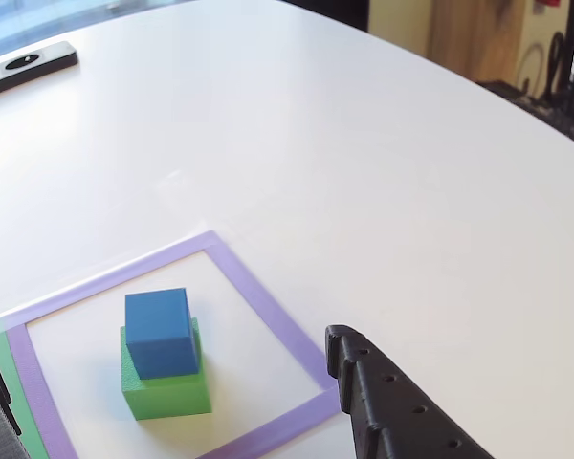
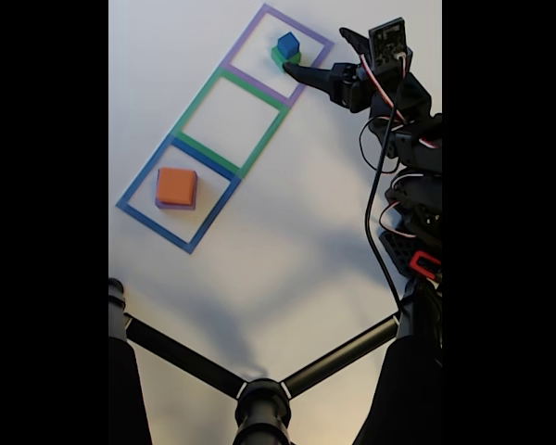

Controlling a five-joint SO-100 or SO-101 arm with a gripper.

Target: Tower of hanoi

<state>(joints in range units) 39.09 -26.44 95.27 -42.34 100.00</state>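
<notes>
Other view: one blue cube (image 1: 159,331) resting on one green block (image 1: 168,382), both inside the purple taped square (image 1: 268,292) on the white table (image 1: 364,143). Smaller on larger, as the rule of the puzzle demands. One black finger (image 1: 392,402) entering from the lower right, another dark part at the lower left edge; between them the little stack, untouched. Fingers spread wide, holding nothing. Probably placed so either for taking the blue cube or just after setting it down; impossible to say which.

Fixed view: three taped squares in a row, purple, green (image 2: 230,113), blue (image 2: 176,193). In the blue one, one orange block (image 2: 177,185) lying on one flat purple block (image 2: 190,203), of which only a thin edge shows. Middle green square with nothing inside. Blue-on-green stack in the purple square, just beside the gripper (image 2: 322,57). Arm (image 2: 408,139) reaching from the right side.

Count: four blocks, two stacks of two, three squares, one gripper. Judged about midway through the puzzle, with two stacks not yet joined.
</notes>
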